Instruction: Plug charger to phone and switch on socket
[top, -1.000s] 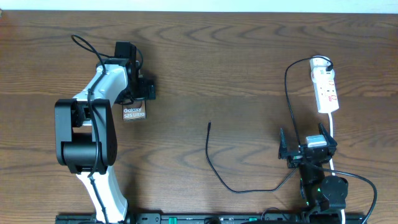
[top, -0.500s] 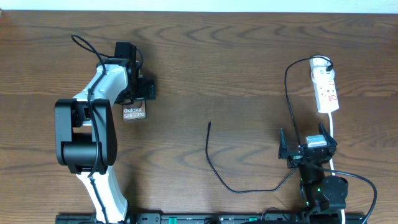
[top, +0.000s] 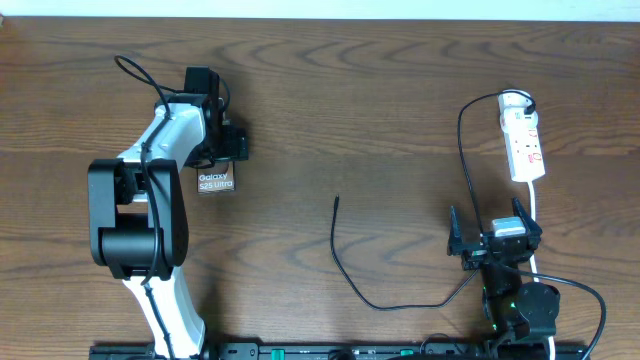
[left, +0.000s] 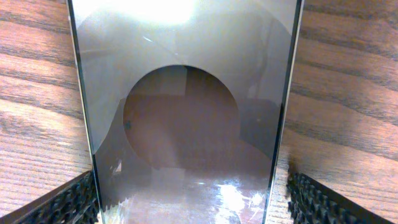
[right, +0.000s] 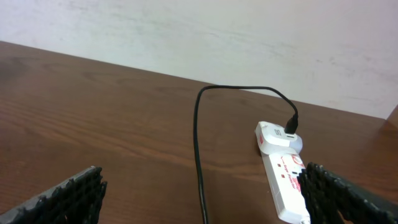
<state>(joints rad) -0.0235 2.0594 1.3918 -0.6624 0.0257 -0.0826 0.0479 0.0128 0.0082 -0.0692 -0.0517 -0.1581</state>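
We are seeing no shift overhead: left jaws are straddling the phone (top: 216, 184), upper left, unclenched. Right jaws are idling released; charger (top: 345, 270) is lying untouched centre-frame, plugging pending.

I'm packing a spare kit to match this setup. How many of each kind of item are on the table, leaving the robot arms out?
Phone: 1
Charger cable: 1
Power strip: 1
Total: 3
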